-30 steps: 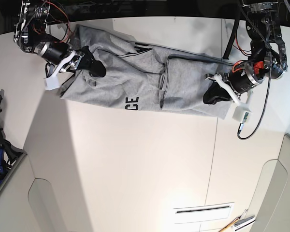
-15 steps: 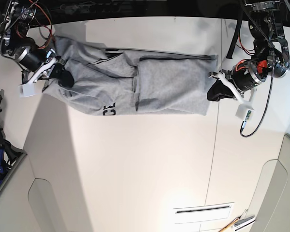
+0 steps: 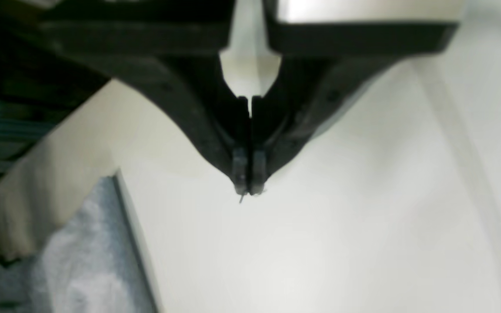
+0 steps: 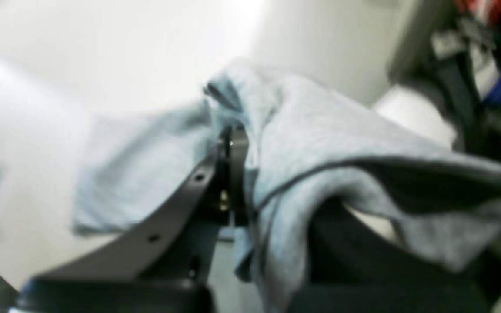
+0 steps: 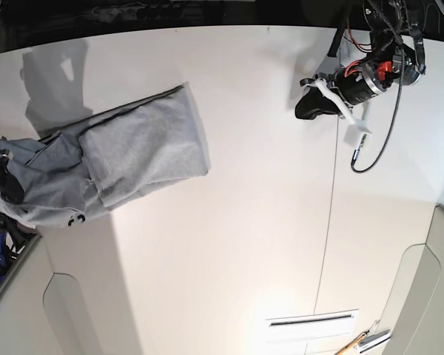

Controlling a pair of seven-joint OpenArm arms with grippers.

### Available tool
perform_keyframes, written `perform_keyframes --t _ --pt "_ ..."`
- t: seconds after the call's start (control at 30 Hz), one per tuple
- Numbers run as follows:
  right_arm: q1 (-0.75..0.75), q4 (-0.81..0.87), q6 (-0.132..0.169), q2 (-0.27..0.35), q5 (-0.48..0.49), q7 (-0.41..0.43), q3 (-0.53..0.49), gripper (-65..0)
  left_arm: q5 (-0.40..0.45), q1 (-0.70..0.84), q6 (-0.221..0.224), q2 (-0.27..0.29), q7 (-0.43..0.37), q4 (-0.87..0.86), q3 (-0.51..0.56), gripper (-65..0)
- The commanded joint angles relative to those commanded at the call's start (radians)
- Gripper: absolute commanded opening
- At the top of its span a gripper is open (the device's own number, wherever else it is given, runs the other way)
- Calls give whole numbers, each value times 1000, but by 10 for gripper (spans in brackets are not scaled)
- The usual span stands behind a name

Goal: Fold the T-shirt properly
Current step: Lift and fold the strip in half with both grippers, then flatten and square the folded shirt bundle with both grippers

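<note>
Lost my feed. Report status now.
Left gripper shut, empty, off the T-shirt. Right gripper shut on T-shirt at the table edge. Nothing in the way.

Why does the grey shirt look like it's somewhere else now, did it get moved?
Yes. The shirt has slid toward the table's left edge in the base view, held by the right gripper and away from the left gripper.

The base view looks straight down from well above the white tabletop (image 5: 229,222), taking in the left arm and only a little of the right. The left wrist view sits close behind the black left gripper (image 3: 246,189), facing down at the table. The right wrist view peers along the right gripper (image 4: 231,143), very near the light heather-grey cotton T-shirt (image 4: 320,148), which the base view shares (image 5: 126,159)
</note>
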Motion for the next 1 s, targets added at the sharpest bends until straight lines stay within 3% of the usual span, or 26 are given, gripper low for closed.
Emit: perform_keyframes --t 0.1,0.2,0.33,0.4,0.43,0.5,0.57,0.67,1.0 --pt "51 0 0 -1 -6 -1 -130 -650 1 0 0 41 0 0 35 -650" --pt "92 1 0 -31 -65 2 -325 -650 13 0 0 45 -12 0 101 -650" --pt "116 2 -8 -136 -170 3 -569 -650 16 0 0 45 -19 0 179 -650" --pt "115 0 -19 -193 -274 31 -686 -650 16 0 0 45 -19 0 193 -650" --pt "115 -3 -27 -219 -341 57 -740 -613 15 0 0 44 -19 0 192 -650" --pt "115 -14 -38 -255 -462 116 -835 -396 16 0 0 44 -18 0 192 -650" --pt "116 -21 -42 -275 -553 165 -911 -262 15 0 1 44 -18 0 192 -650" --pt "128 -20 -42 -287 -622 213 -976 -253 14 2 1 44 -18 0 192 -650" --pt "219 -18 -42 -332 -563 211 -993 -254 1 8 -1 39 -19 0 192 -650"
